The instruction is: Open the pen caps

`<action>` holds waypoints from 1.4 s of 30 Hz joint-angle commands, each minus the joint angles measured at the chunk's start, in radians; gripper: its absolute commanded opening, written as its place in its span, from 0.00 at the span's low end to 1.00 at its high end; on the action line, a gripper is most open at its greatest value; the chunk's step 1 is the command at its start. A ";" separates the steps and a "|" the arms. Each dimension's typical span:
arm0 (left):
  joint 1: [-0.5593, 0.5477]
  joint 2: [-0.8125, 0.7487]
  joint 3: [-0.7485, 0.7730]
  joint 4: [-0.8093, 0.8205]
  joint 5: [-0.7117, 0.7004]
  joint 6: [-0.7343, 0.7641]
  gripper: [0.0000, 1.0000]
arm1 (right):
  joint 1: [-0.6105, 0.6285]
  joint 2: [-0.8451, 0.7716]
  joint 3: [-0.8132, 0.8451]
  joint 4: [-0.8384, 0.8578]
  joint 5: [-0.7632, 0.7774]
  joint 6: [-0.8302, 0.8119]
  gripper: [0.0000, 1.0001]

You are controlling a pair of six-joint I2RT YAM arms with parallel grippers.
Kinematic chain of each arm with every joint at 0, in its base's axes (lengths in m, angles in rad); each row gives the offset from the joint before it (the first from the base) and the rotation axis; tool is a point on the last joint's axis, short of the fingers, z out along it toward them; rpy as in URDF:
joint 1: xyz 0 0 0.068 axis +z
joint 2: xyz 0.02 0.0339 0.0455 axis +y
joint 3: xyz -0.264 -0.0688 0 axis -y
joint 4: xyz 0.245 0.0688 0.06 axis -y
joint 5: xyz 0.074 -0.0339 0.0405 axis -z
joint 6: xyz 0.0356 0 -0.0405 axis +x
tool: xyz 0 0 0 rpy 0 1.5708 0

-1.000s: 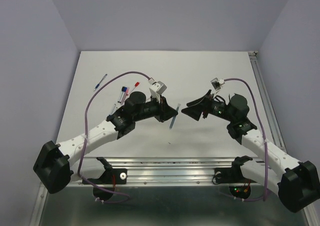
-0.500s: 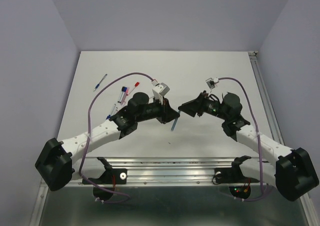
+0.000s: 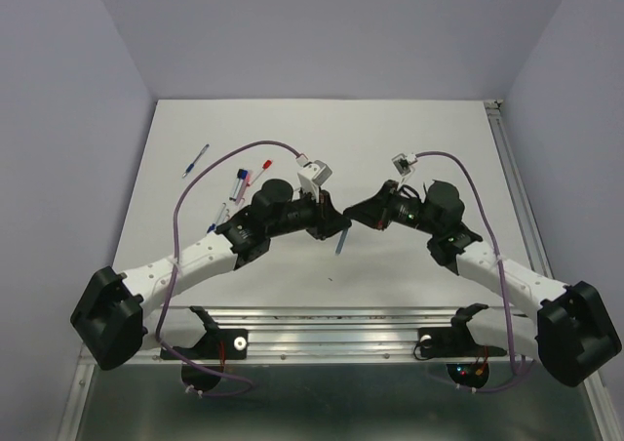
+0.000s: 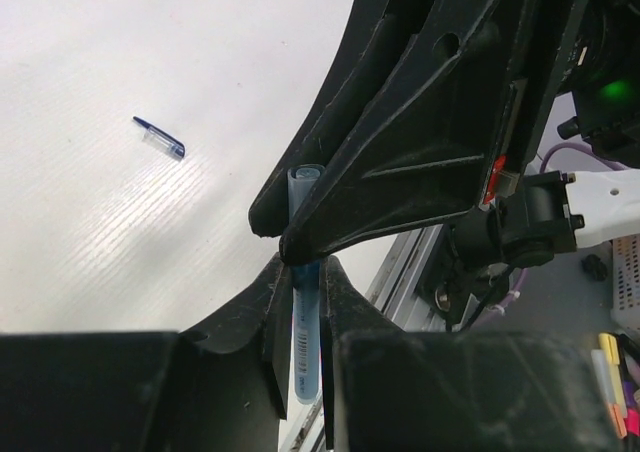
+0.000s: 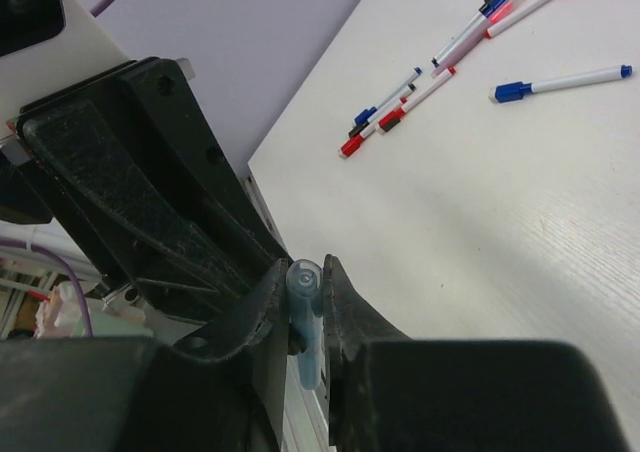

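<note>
A light blue pen [image 4: 303,344] stands upright between the two arms, and my left gripper [image 4: 305,268] is shut on its barrel. Its lower end [image 3: 339,244] pokes out below the grippers in the top view. My right gripper [image 5: 306,268] has come in from the right and is shut on the pen's top, the light blue pen cap [image 5: 303,290]. That cap [image 4: 304,180] also shows in the left wrist view, just above my left fingers and partly behind the right gripper's fingers [image 4: 400,162]. The two grippers meet tip to tip [image 3: 346,217] above the table's middle.
Several capped pens lie at the table's back left: a blue one [image 3: 196,160], a red-capped one [image 3: 263,165], a dark-blue-capped one [image 3: 238,179]. They show as a cluster [image 5: 400,100] in the right wrist view, beside a lone blue-capped pen [image 5: 560,82]. A metal rail [image 3: 322,316] runs along the near edge.
My right arm moved left to the held pen and its gripper went from open to shut on the pen's top end. The left gripper kept its hold.
</note>
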 commanded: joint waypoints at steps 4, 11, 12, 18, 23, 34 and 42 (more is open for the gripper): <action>-0.007 0.009 0.071 -0.005 0.004 -0.007 0.41 | 0.014 -0.015 0.097 -0.087 0.128 -0.042 0.01; -0.007 0.012 0.042 -0.017 0.007 0.003 0.54 | 0.012 -0.026 0.132 -0.192 0.233 -0.003 0.01; -0.007 0.016 0.041 -0.022 0.001 0.009 0.53 | 0.014 -0.023 0.138 -0.196 0.225 0.010 0.01; -0.007 0.050 0.066 -0.035 -0.016 0.030 0.49 | 0.014 0.005 0.147 -0.170 0.165 0.101 0.01; -0.009 0.078 0.084 -0.042 -0.022 0.038 0.44 | 0.014 0.021 0.155 -0.148 0.107 0.142 0.01; -0.007 0.060 0.072 -0.048 -0.042 0.023 0.00 | 0.014 0.021 0.170 -0.199 0.159 0.107 0.01; -0.038 -0.002 -0.043 -0.051 -0.015 -0.054 0.00 | -0.075 0.107 0.297 -0.223 0.553 -0.037 0.01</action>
